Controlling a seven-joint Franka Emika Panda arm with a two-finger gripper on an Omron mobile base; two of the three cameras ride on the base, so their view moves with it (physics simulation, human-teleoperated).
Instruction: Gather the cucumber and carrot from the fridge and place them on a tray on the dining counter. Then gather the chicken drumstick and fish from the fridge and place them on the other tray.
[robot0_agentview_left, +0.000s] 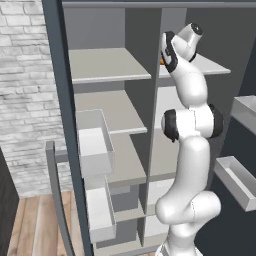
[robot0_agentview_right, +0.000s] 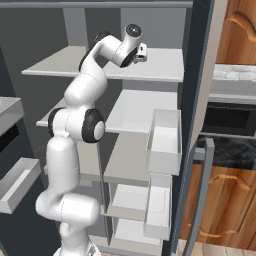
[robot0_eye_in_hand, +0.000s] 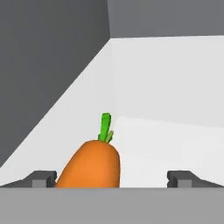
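carrot (robot0_eye_in_hand: 93, 164) lying on upper fridge shelf (robot0_eye_in_hand: 166, 131)

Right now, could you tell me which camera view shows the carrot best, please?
The hand view: the carrot lies on the fridge shelf between the open gripper's fingertips, its green top pointing away. The left base view gives just an orange sliver behind the arm; in the right base view I cannot make it out.
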